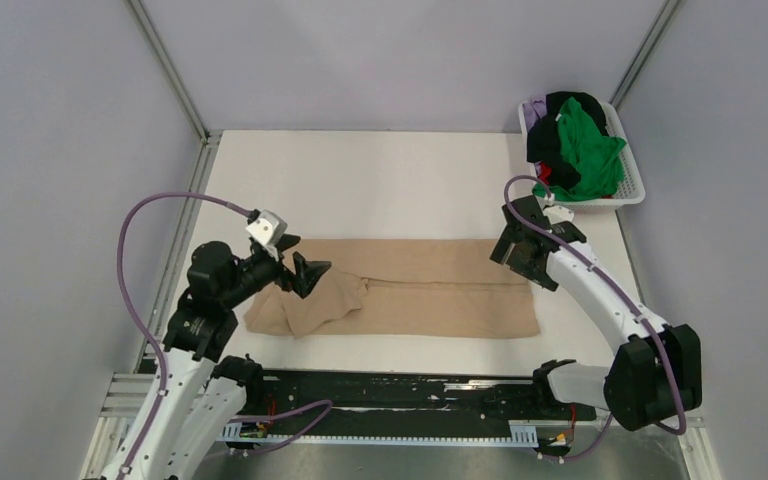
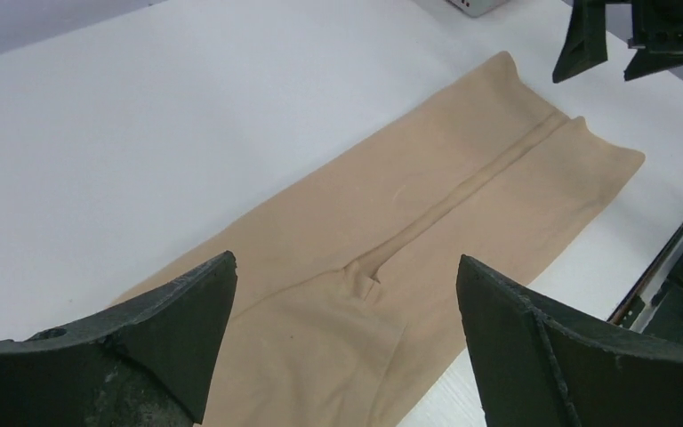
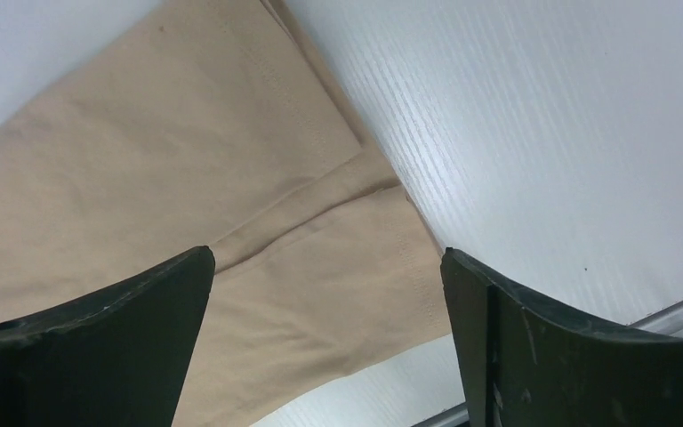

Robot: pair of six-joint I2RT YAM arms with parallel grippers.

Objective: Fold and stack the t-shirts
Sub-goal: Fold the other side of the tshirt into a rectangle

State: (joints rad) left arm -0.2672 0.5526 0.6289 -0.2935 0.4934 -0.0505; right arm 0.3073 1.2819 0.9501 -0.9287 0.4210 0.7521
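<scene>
The tan-beige t-shirt [image 1: 430, 285] lies folded into a long strip across the white table, both long sides turned in to a middle seam. Its left end is rumpled. My left gripper [image 1: 305, 274] hovers open and empty over that left end; the shirt runs diagonally across the left wrist view [image 2: 391, 222]. My right gripper [image 1: 516, 258] hovers open and empty over the shirt's right end, whose hems show in the right wrist view [image 3: 231, 160]. The green t-shirt [image 1: 588, 145], a black one [image 1: 550, 140], a red one [image 1: 545, 173] and a pale purple one [image 1: 533, 110] sit piled in the basket.
The white latticed basket [image 1: 635, 180] stands at the table's back right corner. The white table [image 1: 360, 180] stretches behind the shirt. A black rail [image 1: 390, 390] runs along the near edge between the arm bases. Grey walls enclose the table.
</scene>
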